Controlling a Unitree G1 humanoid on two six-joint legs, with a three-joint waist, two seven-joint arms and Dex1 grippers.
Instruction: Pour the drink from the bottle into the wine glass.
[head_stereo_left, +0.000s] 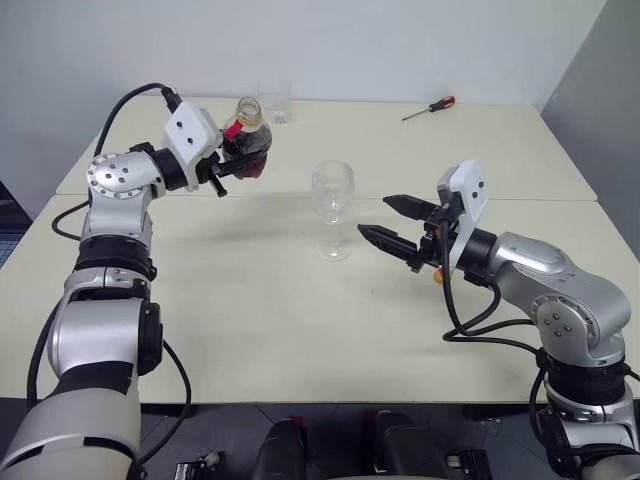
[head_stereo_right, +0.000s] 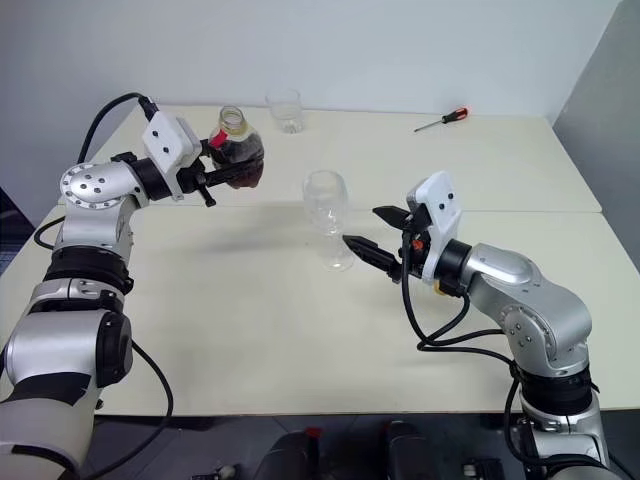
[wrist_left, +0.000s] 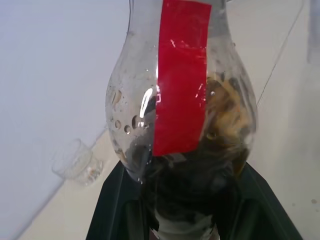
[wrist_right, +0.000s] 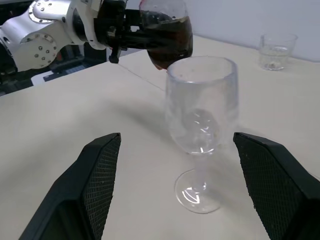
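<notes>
The bottle (head_stereo_left: 247, 140) is held in the air by our left gripper (head_stereo_left: 232, 170), whose fingers are closed on its body; it is uncapped, with dark drink (wrist_right: 170, 42) inside. The empty wine glass (head_stereo_left: 332, 208) stands to its right. Our right gripper (head_stereo_left: 392, 222), fingers wide apart, is just right of the glass, not touching. A tumbler (head_stereo_left: 274, 102) and a screwdriver (head_stereo_left: 429, 108) lie far.

Bright even light, soft shadows, bottle (wrist_left: 182, 130) close-up perhaps slightly blurred
</notes>
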